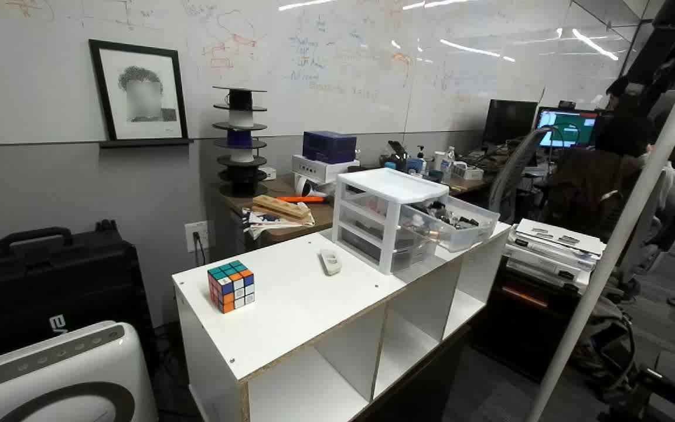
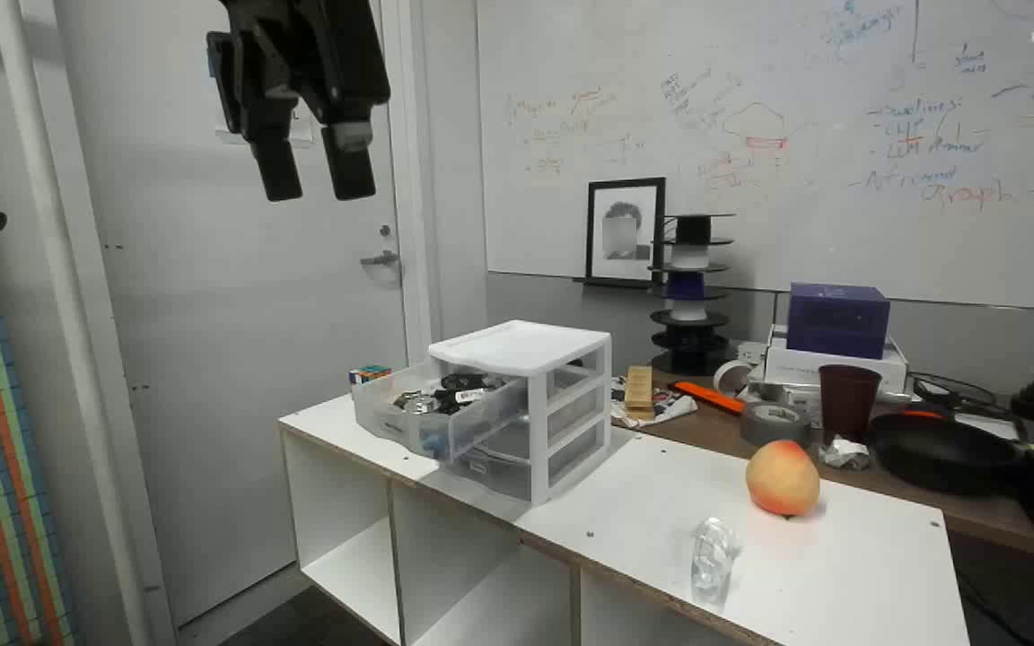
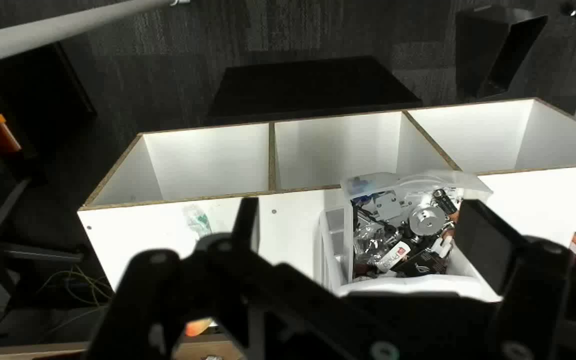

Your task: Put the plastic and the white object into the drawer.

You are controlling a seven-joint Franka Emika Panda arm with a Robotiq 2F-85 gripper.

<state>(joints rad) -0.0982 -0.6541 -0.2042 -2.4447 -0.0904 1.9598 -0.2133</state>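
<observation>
The white object point(image 1: 330, 261), small and elongated, lies on the white shelf's top beside the chest in an exterior view. The chest or gripper hides it elsewhere. The clear crumpled plastic point(image 2: 713, 561) lies on the shelf on the chest's opposite side; it also shows in the wrist view point(image 3: 197, 220). The chest's top drawer point(image 1: 460, 240) is pulled out and full of small parts, seen too in an exterior view point(image 2: 391, 417) and the wrist view point(image 3: 418, 182). My gripper point(image 2: 317, 175) hangs high above, open and empty; in the wrist view its fingers point(image 3: 363, 225) frame the drawer.
The translucent chest point(image 2: 521, 348) stands on the white shelf point(image 1: 290, 316). A puzzle cube point(image 1: 231, 287) lies past the white object. A peach-like fruit point(image 2: 783, 477) is by the plastic. A cluttered desk point(image 2: 732, 431) runs behind. A white pole point(image 1: 624, 228) stands near.
</observation>
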